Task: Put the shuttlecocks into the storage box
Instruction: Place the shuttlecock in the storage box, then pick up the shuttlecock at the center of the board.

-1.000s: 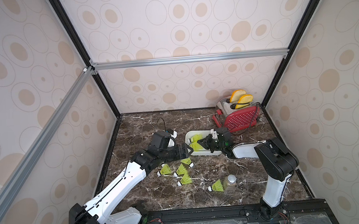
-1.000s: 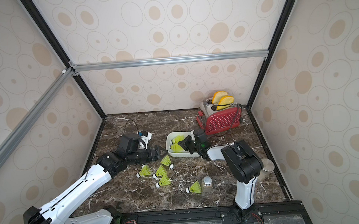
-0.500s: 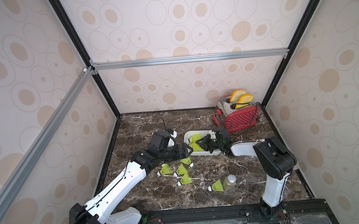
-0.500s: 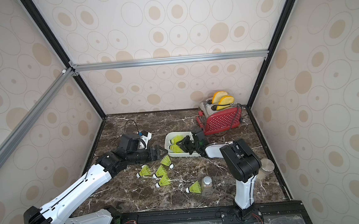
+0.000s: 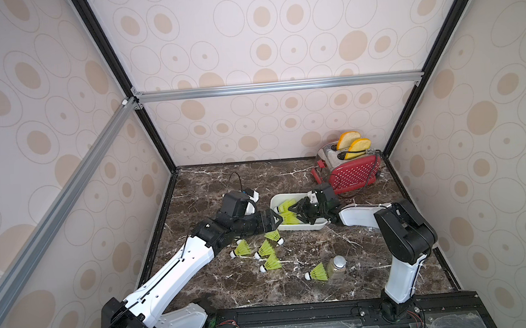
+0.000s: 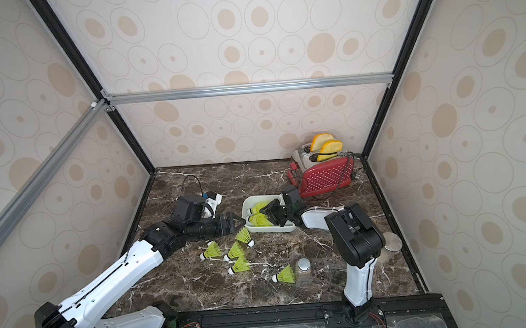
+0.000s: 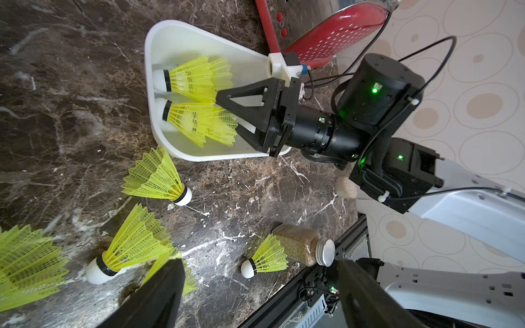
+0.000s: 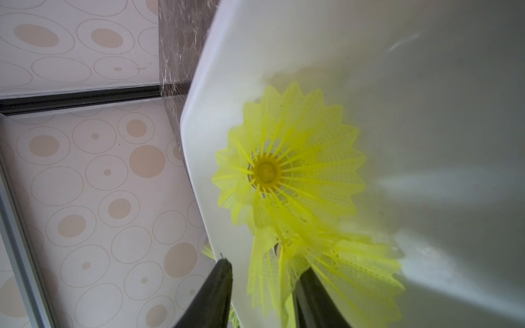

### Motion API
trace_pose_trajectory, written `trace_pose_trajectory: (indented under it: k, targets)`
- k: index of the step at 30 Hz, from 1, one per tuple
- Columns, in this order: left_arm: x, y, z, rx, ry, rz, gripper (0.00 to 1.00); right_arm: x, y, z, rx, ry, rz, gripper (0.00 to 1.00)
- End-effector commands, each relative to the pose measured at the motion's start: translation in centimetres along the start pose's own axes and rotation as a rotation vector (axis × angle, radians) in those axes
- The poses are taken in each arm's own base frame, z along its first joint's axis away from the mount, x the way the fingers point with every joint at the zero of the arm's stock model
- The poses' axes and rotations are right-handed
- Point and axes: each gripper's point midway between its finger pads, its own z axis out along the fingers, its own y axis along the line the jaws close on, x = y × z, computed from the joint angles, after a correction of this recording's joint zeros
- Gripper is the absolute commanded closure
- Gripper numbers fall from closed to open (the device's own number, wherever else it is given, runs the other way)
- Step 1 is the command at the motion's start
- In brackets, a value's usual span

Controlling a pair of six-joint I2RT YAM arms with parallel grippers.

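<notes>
Shuttlecock (image 5: pixel 274 236): just below left hand (image 5: pixel 277 222) in frame, cork lower right.
Left hand: open, empty (nearer arm).
Right hand (image 5: pixel 294 214): parted over storage box (image 5: pixel 304 228).

We count six shuttlecocks (image 5: pixel 242 248) on the table, with more in the storage box (image 5: pixel 304 228); one toaster (image 5: pixel 354 174), two bread slices (image 5: pixel 360 147).

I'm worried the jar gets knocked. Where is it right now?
In both top views the jar sits near the front edge of the table, right beside a lone shuttlecock, well in front of the storage box.
</notes>
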Motion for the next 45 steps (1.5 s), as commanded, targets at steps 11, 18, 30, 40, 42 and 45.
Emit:
trace_pose_trajectory:
  k: [11, 18, 30, 40, 42, 45]
  targets:
    - [-1.3, -1.0, -0.5, 0.028, -0.038, 0.019, 0.13, 1.3, 0.5, -2.3, 0.108, 0.067, -0.014, 0.60]
    - [-1.2, -0.9, -0.4, 0.028, -0.032, 0.017, 0.13, 1.8, 0.7, -4.0, 0.174, 0.085, -0.052, 0.60]
    - [-0.1, -0.9, -0.5, 0.041, 0.015, 0.054, 0.13, 2.9, 2.0, -9.5, 0.334, 0.129, -0.281, 0.66]
    - [3.5, 0.1, -1.0, 0.067, 0.117, 0.081, 0.13, 9.9, -0.7, -16.9, 0.614, 0.322, -0.568, 0.66]
    - [4.1, 0.4, -1.2, 0.059, 0.132, 0.087, 0.13, 11.5, -1.3, -17.6, 0.652, 0.369, -0.607, 0.65]
    - [4.9, 0.7, -1.6, 0.059, 0.145, 0.084, 0.13, 13.4, -2.6, -18.4, 0.716, 0.463, -0.627, 0.63]
